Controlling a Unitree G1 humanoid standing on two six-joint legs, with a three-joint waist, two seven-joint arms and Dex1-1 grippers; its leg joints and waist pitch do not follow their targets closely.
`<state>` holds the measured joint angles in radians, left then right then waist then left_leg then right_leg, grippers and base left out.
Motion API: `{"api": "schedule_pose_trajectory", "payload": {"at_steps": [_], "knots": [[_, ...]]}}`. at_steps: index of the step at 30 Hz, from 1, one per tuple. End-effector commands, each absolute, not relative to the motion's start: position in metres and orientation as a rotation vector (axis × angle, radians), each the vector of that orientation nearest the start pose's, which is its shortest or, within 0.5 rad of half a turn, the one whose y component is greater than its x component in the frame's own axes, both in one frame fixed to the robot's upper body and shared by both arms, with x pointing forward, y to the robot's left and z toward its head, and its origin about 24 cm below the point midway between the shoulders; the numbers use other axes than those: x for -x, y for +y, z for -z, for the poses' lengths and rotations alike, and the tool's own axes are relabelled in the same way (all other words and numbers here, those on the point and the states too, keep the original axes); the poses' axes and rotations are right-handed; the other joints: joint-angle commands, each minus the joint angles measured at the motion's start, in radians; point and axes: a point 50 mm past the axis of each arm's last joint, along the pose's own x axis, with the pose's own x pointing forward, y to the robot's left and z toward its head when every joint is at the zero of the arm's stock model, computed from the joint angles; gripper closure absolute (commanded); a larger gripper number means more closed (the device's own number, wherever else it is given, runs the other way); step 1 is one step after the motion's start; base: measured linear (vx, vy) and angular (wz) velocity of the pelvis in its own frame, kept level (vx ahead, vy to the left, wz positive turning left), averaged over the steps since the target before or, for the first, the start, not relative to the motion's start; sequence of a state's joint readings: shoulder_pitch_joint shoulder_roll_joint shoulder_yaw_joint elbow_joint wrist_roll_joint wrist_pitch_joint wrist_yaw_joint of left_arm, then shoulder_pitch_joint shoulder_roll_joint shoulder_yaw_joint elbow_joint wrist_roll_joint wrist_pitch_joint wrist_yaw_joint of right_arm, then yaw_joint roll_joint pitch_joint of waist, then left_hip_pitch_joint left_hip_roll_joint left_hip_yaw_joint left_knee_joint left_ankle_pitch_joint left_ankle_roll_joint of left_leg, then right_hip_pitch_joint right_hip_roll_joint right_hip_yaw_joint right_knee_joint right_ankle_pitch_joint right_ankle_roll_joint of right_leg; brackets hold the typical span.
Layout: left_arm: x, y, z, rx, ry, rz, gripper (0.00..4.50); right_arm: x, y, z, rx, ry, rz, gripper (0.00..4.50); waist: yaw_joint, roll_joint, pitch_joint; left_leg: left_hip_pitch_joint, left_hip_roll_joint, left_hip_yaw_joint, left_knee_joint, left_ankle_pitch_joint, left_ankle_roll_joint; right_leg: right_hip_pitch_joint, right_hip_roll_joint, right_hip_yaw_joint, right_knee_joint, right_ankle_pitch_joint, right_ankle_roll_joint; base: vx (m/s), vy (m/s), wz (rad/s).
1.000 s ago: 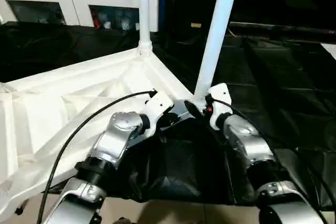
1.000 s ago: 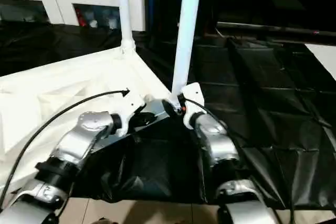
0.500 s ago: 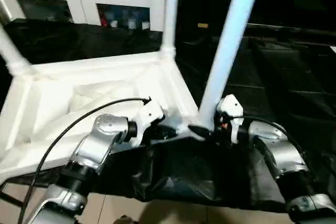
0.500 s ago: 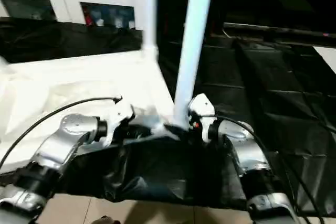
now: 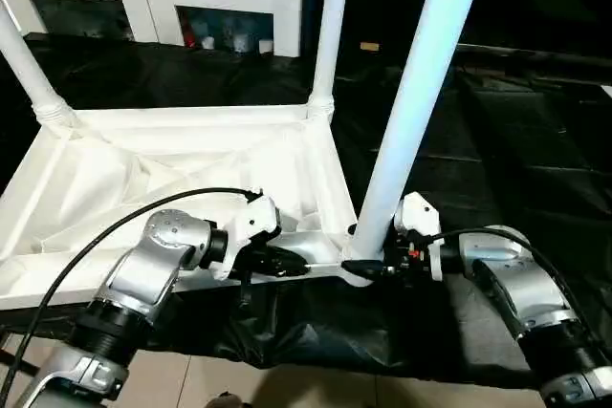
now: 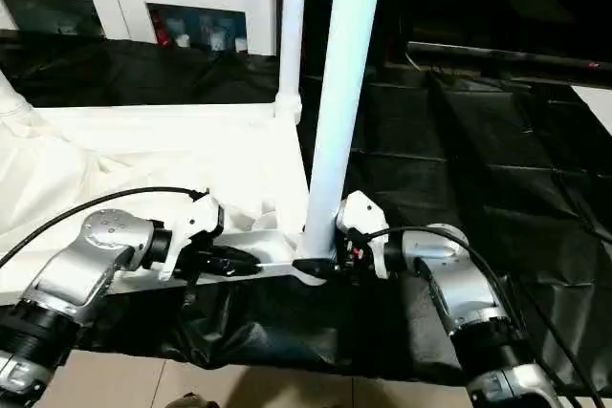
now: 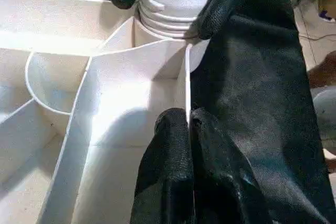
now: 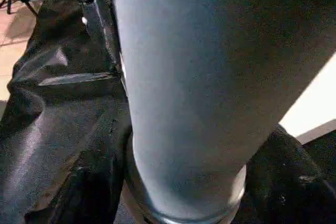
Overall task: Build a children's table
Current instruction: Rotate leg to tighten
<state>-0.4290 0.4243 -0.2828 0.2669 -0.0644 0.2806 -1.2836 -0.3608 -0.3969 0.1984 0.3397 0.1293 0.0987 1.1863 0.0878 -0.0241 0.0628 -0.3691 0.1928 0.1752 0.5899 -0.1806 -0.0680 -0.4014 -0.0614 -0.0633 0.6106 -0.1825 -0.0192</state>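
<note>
Right gripper (image 5: pixel 368 269) closing around the base of the near leg (image 5: pixel 411 112), left gripper (image 7: pixel 188 124) pinched on the tabletop's thin rim (image 7: pixel 187 85).

The right fingers (image 7: pixel 223 3) straddle the ribbed foot of that leg at its corner socket, nearer together than a second ago. The upturned tabletop (image 5: pixel 172 155) lies on black sheeting (image 5: pixel 497 140), now squarer to the robot, with two more legs upright, so I judge this leg is being seated.
</note>
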Motion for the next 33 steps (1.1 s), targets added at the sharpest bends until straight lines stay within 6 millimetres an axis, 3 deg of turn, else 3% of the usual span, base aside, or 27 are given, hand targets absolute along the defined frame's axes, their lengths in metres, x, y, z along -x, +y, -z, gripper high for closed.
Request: {"api": "schedule_pose_trajectory", "payload": {"at_steps": [1, 5, 13, 19, 21, 23, 26, 29, 33], "knots": [[-0.280, 0.120, -0.065, -0.294, 0.402, 1.500, 4.50, -0.275, -0.134, -0.045, 0.218, 0.314, -1.393, 1.80, -0.003, -0.003, -0.066, 0.014, 0.042, -0.010, -0.070, -0.195, 0.048, 0.047, -0.080, 0.051, -0.078, -0.266, -0.194, 0.000, 0.000, 0.00], [-0.283, 0.116, -0.065, -0.298, 0.392, 1.476, 4.50, -0.274, -0.128, -0.042, 0.181, 0.298, -1.357, 1.83, -0.002, -0.003, -0.066, 0.015, 0.042, -0.009, -0.069, -0.195, 0.046, 0.047, -0.081, 0.051, -0.078, -0.265, -0.197, 0.000, 0.000, 0.00], [-0.314, 0.087, -0.067, -0.286, 0.298, 1.171, 4.50, -0.310, -0.103, -0.031, 0.090, 0.258, -0.892, 1.84, -0.017, -0.001, -0.063, 0.020, 0.038, -0.012, -0.072, -0.249, -0.006, 0.040, -0.081, 0.049, -0.091, -0.373, -0.165, 0.000, 0.000, 0.00], [-0.321, 0.060, -0.069, -0.246, 0.284, 1.076, 4.50, -0.325, -0.080, -0.027, 0.029, 0.286, -0.666, 1.84, -0.026, -0.005, -0.069, 0.013, 0.036, -0.011, -0.069, -0.192, 0.005, 0.046, -0.081, 0.050, -0.082, -0.280, -0.174, 0.000, 0.000, 0.00], [-0.321, 0.050, -0.070, -0.242, 0.274, 1.079, 4.50, -0.328, -0.066, -0.032, 0.011, 0.256, -0.666, 1.84, -0.028, -0.002, -0.071, 0.013, 0.036, -0.012, -0.068, -0.184, 0.007, 0.047, -0.082, 0.050, -0.080, -0.268, -0.182, 0.000, 0.000, 0.00], [-0.321, 0.047, -0.070, -0.251, 0.266, 1.090, 4.50, -0.330, -0.062, -0.036, -0.035, 0.240, -0.686, 1.15, -0.027, -0.001, -0.074, 0.009, 0.036, -0.011, -0.066, -0.156, 0.022, 0.052, -0.081, 0.050, -0.072, -0.192, -0.192, 0.000, 0.000, 0.00], [-0.321, 0.049, -0.070, -0.259, 0.260, 1.102, 4.50, -0.331, -0.061, -0.039, -0.045, 0.232, -0.700, 1.12, -0.027, 0.000, -0.073, 0.010, 0.037, -0.009, -0.066, -0.142, 0.037, 0.053, -0.080, 0.050, -0.068, -0.140, -0.211, 0.000, 0.000, 0.00], [-0.317, 0.056, -0.069, -0.266, 0.260, 1.146, 4.50, -0.331, -0.070, -0.039, 0.060, 0.214, -0.731, 0.70, -0.026, 0.000, -0.072, 0.011, 0.037, -0.009, -0.066, -0.163, 0.034, 0.052, -0.081, 0.050, -0.071, -0.169, -0.211, 0.000, 0.000, 0.00], [-0.312, 0.064, -0.068, -0.275, 0.260, 1.194, 4.50, -0.329, -0.081, -0.040, 0.106, 0.203, -0.796, 0.70, -0.028, -0.002, -0.070, 0.009, 0.037, -0.009, -0.066, -0.180, 0.036, 0.055, -0.083, 0.051, -0.074, -0.204, -0.201, 0.000, 0.000, 0.00]]}}
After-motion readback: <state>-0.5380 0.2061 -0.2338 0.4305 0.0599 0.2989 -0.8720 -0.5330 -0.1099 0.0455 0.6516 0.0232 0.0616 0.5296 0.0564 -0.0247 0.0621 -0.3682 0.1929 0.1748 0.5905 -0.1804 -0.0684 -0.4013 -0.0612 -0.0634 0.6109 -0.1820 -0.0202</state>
